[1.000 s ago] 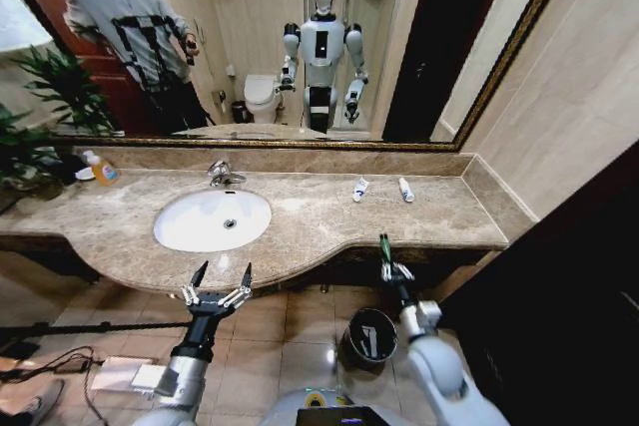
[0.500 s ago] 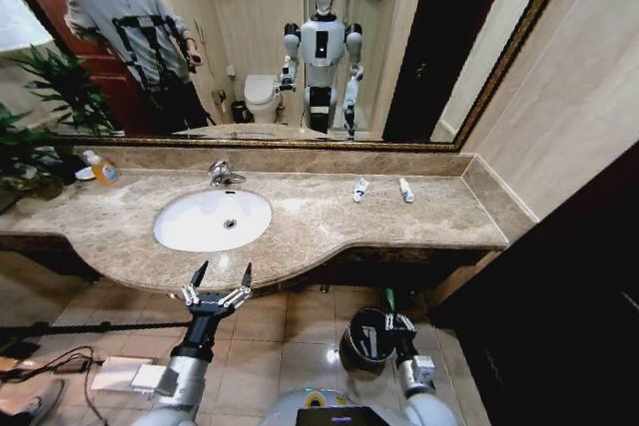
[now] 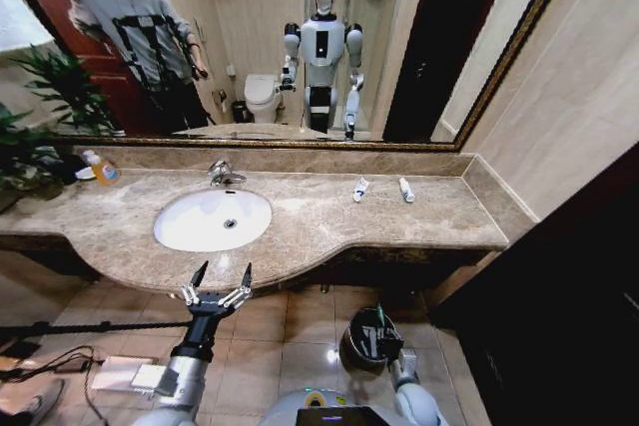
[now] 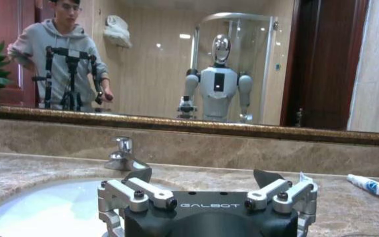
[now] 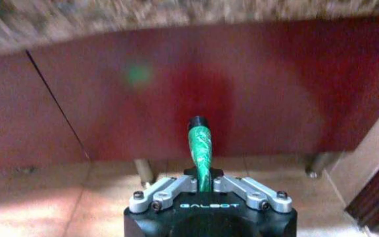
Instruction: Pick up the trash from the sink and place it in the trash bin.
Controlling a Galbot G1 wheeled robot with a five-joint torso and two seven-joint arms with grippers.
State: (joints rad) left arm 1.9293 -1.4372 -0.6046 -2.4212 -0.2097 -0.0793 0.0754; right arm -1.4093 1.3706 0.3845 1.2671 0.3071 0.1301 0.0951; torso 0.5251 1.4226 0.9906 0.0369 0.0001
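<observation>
The white oval sink (image 3: pixel 190 231) is set in the marble countertop, with its basin (image 4: pixel 38 217) showing nothing inside. My right gripper (image 3: pixel 381 334) is low near the floor, over the dark round trash bin (image 3: pixel 349 344). It is shut on a dark-green tube (image 5: pixel 200 145) that sticks out beyond the gripper (image 5: pixel 203 181). Two white tubes (image 3: pixel 360 189) (image 3: pixel 405 190) lie on the counter to the right of the sink; the left wrist view shows one of these white tubes (image 4: pixel 367 184). My left gripper (image 3: pixel 220 281) (image 4: pixel 203 175) hovers open in front of the counter edge, holding nothing.
A chrome tap (image 3: pixel 222 175) stands behind the basin. An orange soap bottle (image 3: pixel 103 169) and a plant (image 3: pixel 30 137) sit at the counter's far left. Dark red cabinet fronts (image 5: pixel 176 98) run under the counter. Cables (image 3: pixel 60 361) lie on the floor at left.
My right gripper has dropped with the green tube from counter-edge height down to the trash bin. The left gripper has stayed put.
</observation>
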